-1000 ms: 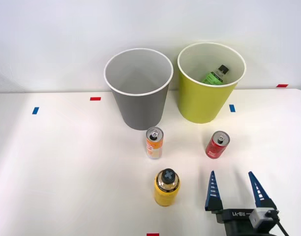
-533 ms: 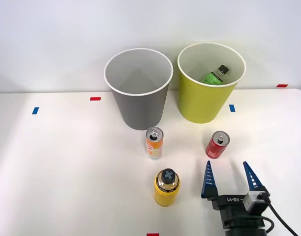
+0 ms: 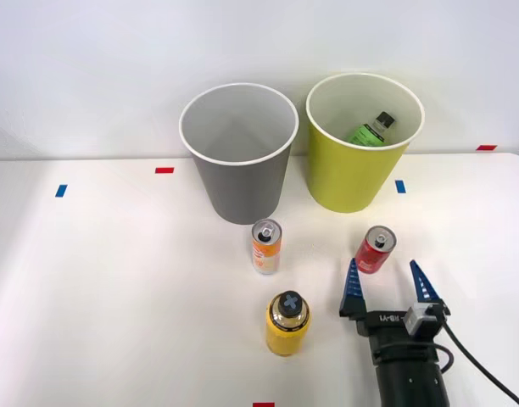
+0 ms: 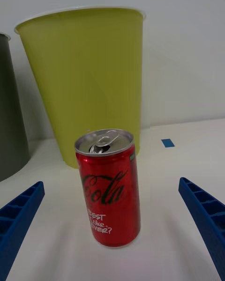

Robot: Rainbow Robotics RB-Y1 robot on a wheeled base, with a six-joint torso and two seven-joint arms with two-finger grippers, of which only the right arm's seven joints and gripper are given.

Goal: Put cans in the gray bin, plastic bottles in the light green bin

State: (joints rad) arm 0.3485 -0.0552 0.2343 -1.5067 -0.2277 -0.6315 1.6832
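Observation:
A red can (image 3: 375, 249) (image 4: 109, 188) stands upright on the white table, just beyond my right gripper (image 3: 386, 284), which is open with its blue fingers (image 4: 18, 215) spread wide on either side of the can's line. An orange and white can (image 3: 265, 246) stands upright in front of the gray bin (image 3: 239, 155) (image 4: 9, 136). Behind the red can rises the light green bin (image 3: 359, 142) (image 4: 86, 75). A plastic bottle (image 3: 369, 130) with a green label lies inside the light green bin.
A yellow bottle-shaped container (image 3: 287, 323) with a dark cap stands left of my gripper. Small red (image 3: 164, 170) and blue (image 3: 400, 186) tape marks dot the table. A white wall rises right behind the bins.
My right gripper has moved forward and slightly left toward the red can, staying open. The cans, bottle and bins have not moved.

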